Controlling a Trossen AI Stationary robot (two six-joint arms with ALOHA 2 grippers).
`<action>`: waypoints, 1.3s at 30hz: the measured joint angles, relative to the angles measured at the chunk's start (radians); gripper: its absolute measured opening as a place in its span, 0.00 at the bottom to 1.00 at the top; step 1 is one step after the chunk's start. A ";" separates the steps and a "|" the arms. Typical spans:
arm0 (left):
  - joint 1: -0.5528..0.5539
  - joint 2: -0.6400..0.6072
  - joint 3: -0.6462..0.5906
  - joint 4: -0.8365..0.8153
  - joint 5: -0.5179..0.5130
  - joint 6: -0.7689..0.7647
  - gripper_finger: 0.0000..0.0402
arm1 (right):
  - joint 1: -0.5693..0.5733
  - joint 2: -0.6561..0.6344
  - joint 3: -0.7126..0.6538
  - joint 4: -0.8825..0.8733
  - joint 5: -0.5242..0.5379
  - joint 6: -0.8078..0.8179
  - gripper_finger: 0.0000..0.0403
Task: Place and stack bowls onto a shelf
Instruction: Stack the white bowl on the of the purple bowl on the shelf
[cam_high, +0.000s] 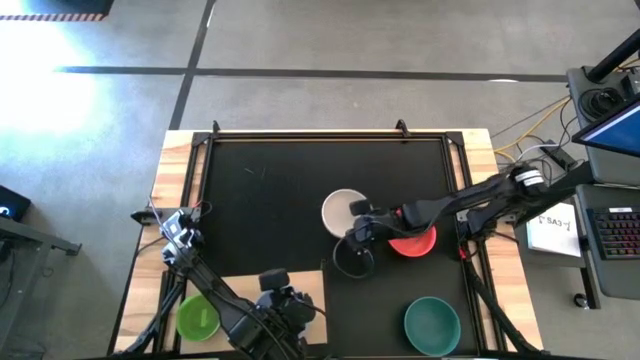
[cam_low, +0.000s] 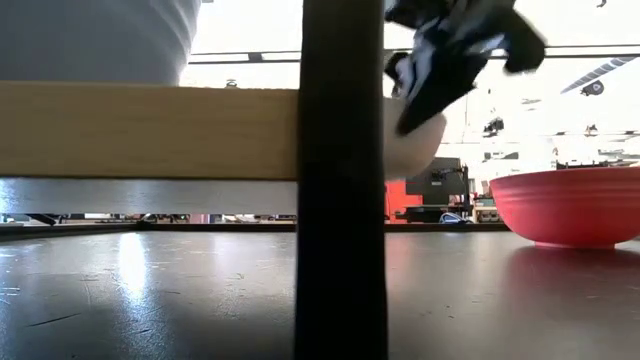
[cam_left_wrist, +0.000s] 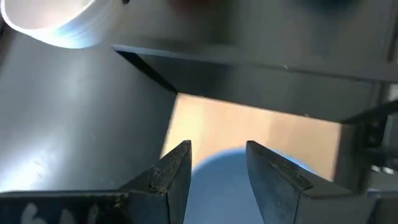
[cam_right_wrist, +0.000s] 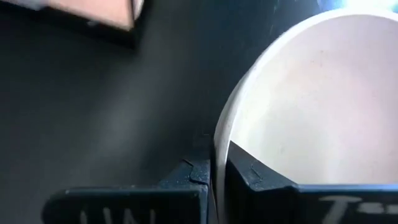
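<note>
Gripping the white bowl (cam_high: 342, 211) by its rim, the right tool (cam_high: 358, 232) has one finger inside the wall and one outside, clamped on thin plastic, as the right wrist view shows. In the low view the bowl appears clear of the black mat (cam_high: 270, 190), beside the red bowl (cam_high: 415, 243), which rests on the mat; the teal bowl (cam_high: 432, 325) sits nearer the front edge of the surface.

Hazards from this state:
- A single-point rim grip lets the bowl pivot or slip from the fingers during transfer to the shelf (cam_high: 300, 290), a light-wood board at front left.
- The lifted bowl hangs near the red bowl; a low or sideways move could knock it.
- The left tool (cam_left_wrist: 217, 163) hovers over the shelf with fingers apart, straddling a slate-blue bowl (cam_left_wrist: 236, 186) without visibly touching it. Both arms converging on the same board could collide.
- The green bowl (cam_high: 197, 316) lies at the front left corner beside the left arm; it is on the left end of the board, though the arm hides much of that area
</note>
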 joint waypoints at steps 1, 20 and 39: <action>0.001 -0.001 0.000 0.000 -0.017 0.014 0.34 | 0.005 -0.011 0.029 -0.066 -0.007 0.006 0.02; 0.015 -0.019 0.000 0.566 -0.177 0.756 0.34 | 0.337 -0.031 0.383 -0.314 -0.532 0.064 0.02; 0.022 -0.017 -0.013 0.893 0.175 0.907 0.34 | 0.470 0.141 0.597 -0.323 -0.582 -0.037 0.02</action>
